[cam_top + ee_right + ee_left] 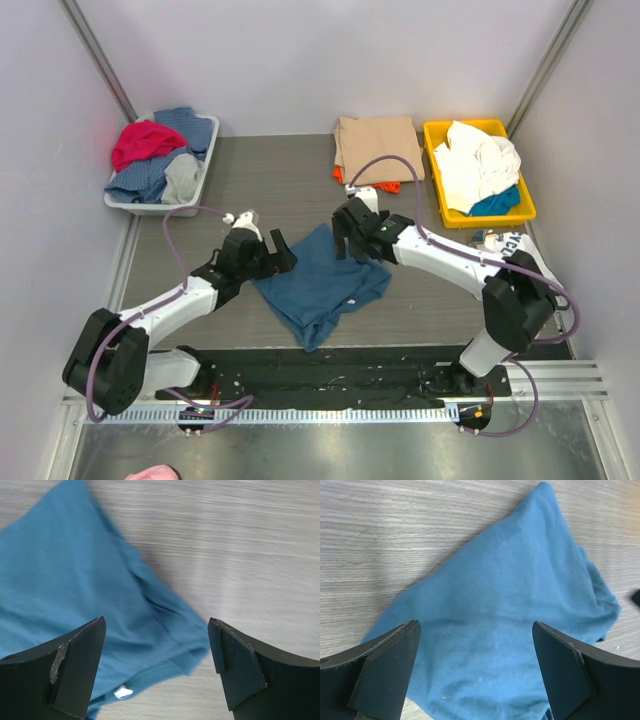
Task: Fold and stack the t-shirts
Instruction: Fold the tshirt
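A dark teal-blue t-shirt (pixel 320 285) lies rumpled and spread loosely in the middle of the table. My left gripper (pixel 281 250) hovers open over its left edge, and the left wrist view shows the blue cloth (pixel 510 600) under and between the jaws of the left gripper (pixel 474 627), with nothing pinched. My right gripper (pixel 349 234) hangs open above the shirt's far right corner. In the right wrist view the right gripper (pixel 157 622) frames the hemmed edge (pixel 175 655). At the back a folded tan t-shirt (pixel 378 148) rests on an orange one (pixel 388 187).
A grey bin (pixel 150 208) at the back left holds red, blue and grey clothes. A yellow bin (pixel 436 150) at the back right holds white and teal garments. Side walls close in on both sides. A black strip (pixel 330 375) runs along the near edge.
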Tool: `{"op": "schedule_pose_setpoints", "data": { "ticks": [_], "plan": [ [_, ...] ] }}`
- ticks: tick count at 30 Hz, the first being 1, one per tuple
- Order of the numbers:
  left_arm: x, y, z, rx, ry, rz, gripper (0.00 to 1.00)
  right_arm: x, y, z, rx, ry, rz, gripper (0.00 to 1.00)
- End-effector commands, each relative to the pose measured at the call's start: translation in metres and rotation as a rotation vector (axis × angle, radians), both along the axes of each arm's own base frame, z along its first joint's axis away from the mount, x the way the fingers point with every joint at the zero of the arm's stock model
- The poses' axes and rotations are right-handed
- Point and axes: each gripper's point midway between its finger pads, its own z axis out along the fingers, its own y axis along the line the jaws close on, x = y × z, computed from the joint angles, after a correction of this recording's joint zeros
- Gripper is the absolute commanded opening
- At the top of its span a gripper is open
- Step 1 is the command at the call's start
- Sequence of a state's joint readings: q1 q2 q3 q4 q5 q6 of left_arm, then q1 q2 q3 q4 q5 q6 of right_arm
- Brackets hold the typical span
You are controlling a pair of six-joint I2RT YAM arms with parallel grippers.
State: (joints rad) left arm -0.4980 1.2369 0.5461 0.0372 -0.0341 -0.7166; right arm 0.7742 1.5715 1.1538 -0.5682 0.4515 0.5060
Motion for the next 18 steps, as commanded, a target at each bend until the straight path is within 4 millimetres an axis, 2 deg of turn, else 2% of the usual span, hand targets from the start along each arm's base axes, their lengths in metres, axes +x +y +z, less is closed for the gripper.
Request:
{"op": "schedule_pose_setpoints", "data": {
  "ticks": [1, 3, 4, 5, 7, 9, 12, 18],
  "plan": [
    [0.008, -0.003, 0.038, -0.033, -0.085, -0.004, 1.00, 0.016, 0.051, 0.005, 0.114, 0.012, 0.160, 0.91],
    [0.004, 0.001, 0.053, -0.042, -0.111, 0.006, 1.00, 0.022, 0.060, 0.010, 0.126, 0.005, 0.185, 0.91],
    [0.002, 0.004, 0.056, -0.036, -0.113, 0.014, 1.00, 0.025, 0.062, 0.002, 0.113, 0.019, 0.189, 0.91],
    [0.000, 0.006, 0.068, -0.049, -0.142, 0.019, 1.00, 0.029, 0.068, 0.005, 0.120, 0.012, 0.193, 0.91],
    [-0.004, 0.011, 0.073, -0.047, -0.149, 0.029, 1.00, 0.033, 0.070, -0.009, 0.090, 0.034, 0.201, 0.91],
    [-0.007, 0.016, 0.083, -0.051, -0.174, 0.044, 1.00, 0.040, 0.073, -0.013, 0.074, 0.032, 0.200, 0.91],
    [-0.014, 0.022, 0.086, -0.047, -0.175, 0.052, 1.00, 0.050, 0.075, -0.032, 0.020, 0.039, 0.202, 0.91],
    [-0.025, 0.029, 0.077, -0.033, -0.155, 0.061, 1.00, 0.068, 0.078, -0.075, -0.078, 0.074, 0.187, 0.91]
  ]
}}
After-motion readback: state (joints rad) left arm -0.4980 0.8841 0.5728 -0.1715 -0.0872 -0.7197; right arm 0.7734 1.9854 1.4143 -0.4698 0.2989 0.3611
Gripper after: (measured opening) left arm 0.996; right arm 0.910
